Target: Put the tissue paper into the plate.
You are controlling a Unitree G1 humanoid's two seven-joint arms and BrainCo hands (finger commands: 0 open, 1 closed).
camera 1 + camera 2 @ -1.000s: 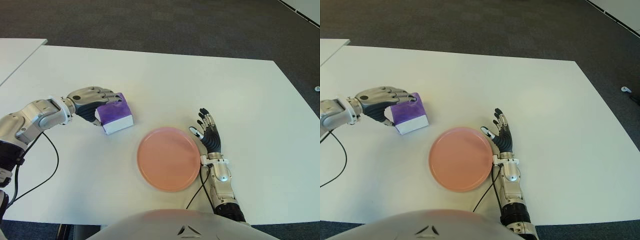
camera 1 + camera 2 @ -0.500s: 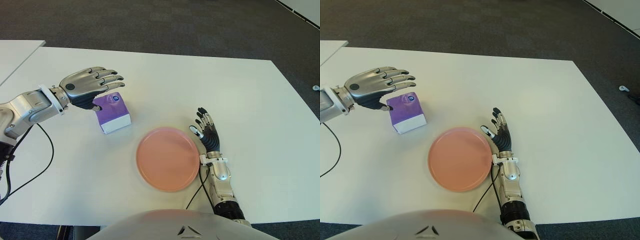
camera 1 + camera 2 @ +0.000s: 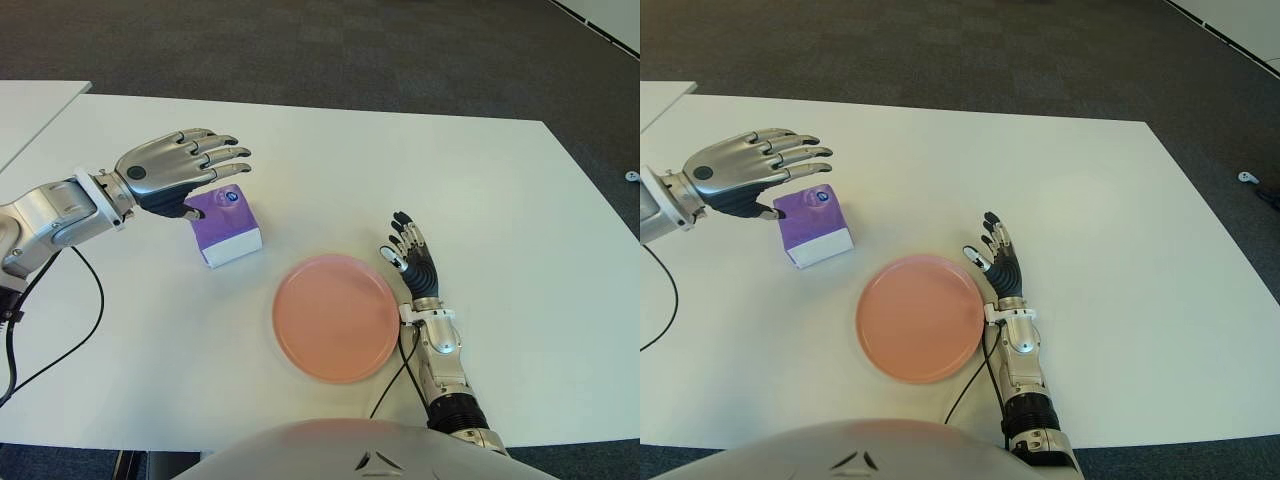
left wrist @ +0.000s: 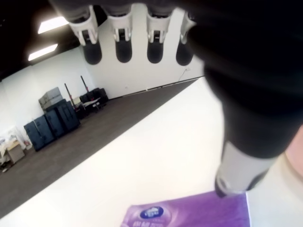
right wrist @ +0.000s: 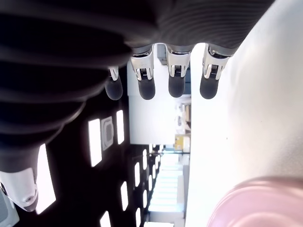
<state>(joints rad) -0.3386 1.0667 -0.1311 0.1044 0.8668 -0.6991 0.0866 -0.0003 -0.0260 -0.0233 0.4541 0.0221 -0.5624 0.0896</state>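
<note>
The tissue paper is a purple box (image 3: 227,226) with a white base, standing on the white table (image 3: 330,170) left of the pink plate (image 3: 337,317). My left hand (image 3: 185,165) hovers open just above the box's left side, fingers stretched out flat, thumb tip close to the box top. The left wrist view shows the purple box top (image 4: 189,213) below the spread fingers (image 4: 123,45), nothing held. My right hand (image 3: 413,265) shows beside the plate's right rim, fingers straight and open. The plate holds nothing.
A second white table (image 3: 30,110) borders the far left. Dark carpet (image 3: 320,40) lies beyond the table's far edge. A black cable (image 3: 70,330) trails from my left arm over the table's left part.
One second ago my left hand was over the box, its fingers nearly straight. It has lifted, its fingers still spread above it. The box has not moved; the right hand barely shifted.
</note>
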